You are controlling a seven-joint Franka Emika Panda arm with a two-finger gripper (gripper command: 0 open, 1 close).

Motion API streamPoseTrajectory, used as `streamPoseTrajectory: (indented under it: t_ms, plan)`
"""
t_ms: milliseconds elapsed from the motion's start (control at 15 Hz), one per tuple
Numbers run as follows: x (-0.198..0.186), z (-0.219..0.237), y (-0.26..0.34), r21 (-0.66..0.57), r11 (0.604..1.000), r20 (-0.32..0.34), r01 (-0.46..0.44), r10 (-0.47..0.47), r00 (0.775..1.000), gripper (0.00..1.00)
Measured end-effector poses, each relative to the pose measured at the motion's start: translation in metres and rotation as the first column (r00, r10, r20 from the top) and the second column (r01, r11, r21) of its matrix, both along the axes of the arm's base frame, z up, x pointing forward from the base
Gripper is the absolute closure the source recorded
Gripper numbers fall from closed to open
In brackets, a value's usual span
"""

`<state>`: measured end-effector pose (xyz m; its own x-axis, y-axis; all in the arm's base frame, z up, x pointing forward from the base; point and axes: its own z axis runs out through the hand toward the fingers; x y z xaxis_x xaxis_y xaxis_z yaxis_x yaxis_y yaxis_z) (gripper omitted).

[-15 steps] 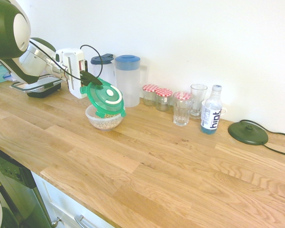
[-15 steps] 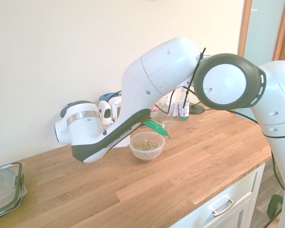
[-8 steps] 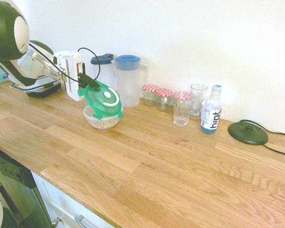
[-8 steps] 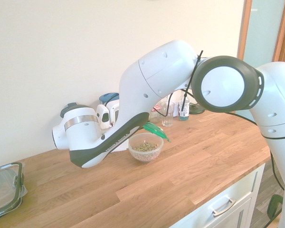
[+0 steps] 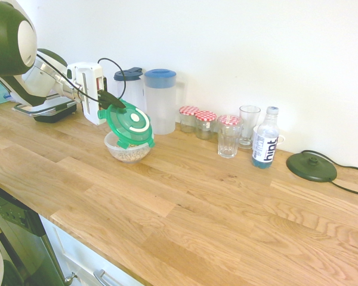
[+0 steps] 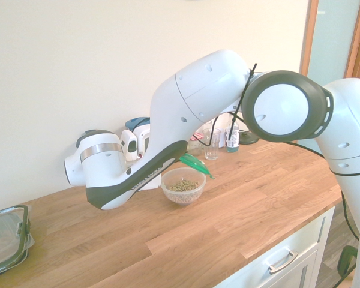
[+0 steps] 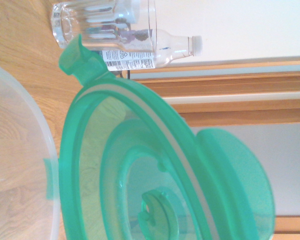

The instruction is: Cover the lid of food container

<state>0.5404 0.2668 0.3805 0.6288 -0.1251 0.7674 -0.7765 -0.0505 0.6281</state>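
Pincer (image 5: 109,98) clamped on upper edge of green lid (image 5: 129,124), lid tilted steeply, lower edge over rim of food container (image 5: 127,150). Container on wooden worktop (image 5: 185,202), cereal inside, just in front of blue-lidded pitchers (image 5: 160,100).

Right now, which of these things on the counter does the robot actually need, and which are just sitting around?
Needed:
- green lid, held tilted by the gripper
- food container with cereal bits

Sitting around:
- two pitchers
- three jars with checked lids
- two glasses
- water bottle
- rectangular container
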Motion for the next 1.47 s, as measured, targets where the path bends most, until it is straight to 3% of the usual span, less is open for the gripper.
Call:
streamPoseTrajectory:
  t_ms: [67,533,1467]
  plan:
    - [0.000,0.000,0.000,0.001,1.000,0.000,-0.001,0.001,1.000,0.00]
    - [-0.001,-0.003,0.005,0.030,0.999,-0.008,-0.015,0.015,1.000,0.00]
    - [-0.021,-0.022,0.055,0.252,0.963,-0.062,-0.094,0.113,0.992,0.00]
